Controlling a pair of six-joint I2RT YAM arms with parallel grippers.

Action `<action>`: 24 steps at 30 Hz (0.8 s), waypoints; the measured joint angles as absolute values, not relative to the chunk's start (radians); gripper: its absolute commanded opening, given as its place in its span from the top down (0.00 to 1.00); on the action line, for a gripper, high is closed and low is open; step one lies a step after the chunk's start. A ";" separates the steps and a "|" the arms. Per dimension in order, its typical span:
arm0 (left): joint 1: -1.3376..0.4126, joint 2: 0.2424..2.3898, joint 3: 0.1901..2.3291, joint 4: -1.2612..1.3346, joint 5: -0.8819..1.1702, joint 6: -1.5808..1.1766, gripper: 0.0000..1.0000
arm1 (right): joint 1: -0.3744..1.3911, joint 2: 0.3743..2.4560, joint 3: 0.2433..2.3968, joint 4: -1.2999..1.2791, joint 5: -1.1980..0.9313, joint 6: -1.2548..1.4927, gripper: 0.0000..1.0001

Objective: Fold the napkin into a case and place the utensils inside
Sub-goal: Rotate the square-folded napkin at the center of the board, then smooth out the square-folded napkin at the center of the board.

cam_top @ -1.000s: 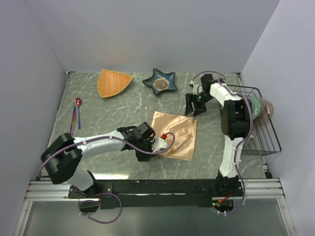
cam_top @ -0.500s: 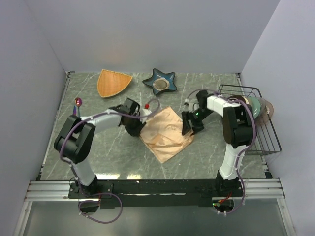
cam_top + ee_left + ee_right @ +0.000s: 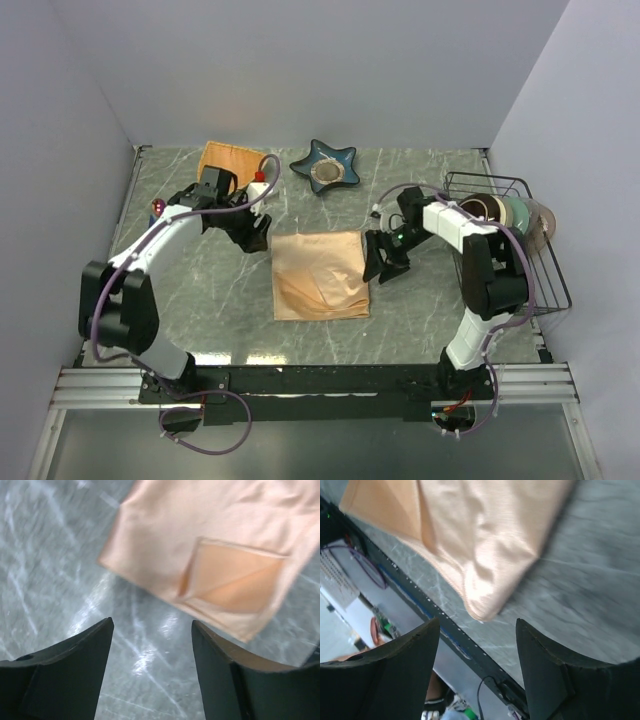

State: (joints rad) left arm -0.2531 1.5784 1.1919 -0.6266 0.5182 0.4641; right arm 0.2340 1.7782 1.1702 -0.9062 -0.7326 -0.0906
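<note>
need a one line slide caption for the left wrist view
Left hand open and empty above the marble table, the folded peach napkin lying flat just beyond its fingertips.

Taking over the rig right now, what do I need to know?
Left gripper: open, empty, just off the napkin's far-left corner.
Right gripper: open, empty, at its right edge.
Napkin lies flat between them, folded to a rectangle with a layer turned over.
Utensils: far left edge, mostly hidden by the left arm.
Left to do: finish the case if needed, put the utensils inside.
</note>
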 measured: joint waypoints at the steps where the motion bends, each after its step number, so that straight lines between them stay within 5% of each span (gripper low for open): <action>1: -0.266 1.553 1.198 -0.645 0.534 0.468 0.30 | 0.213 1.774 1.170 -0.908 -0.723 -0.090 0.40; 5: -0.352 1.551 1.224 -0.660 0.548 0.450 0.34 | 0.208 1.772 1.169 -0.898 -0.726 -0.067 0.56; 18: -0.532 1.841 1.280 -0.632 0.472 0.303 0.32 | 0.218 1.849 1.107 -0.823 -0.731 -0.017 0.61; 24: -0.533 1.917 1.324 -0.633 0.474 0.276 0.37 | 0.218 1.858 1.097 -0.816 -0.730 -0.016 0.74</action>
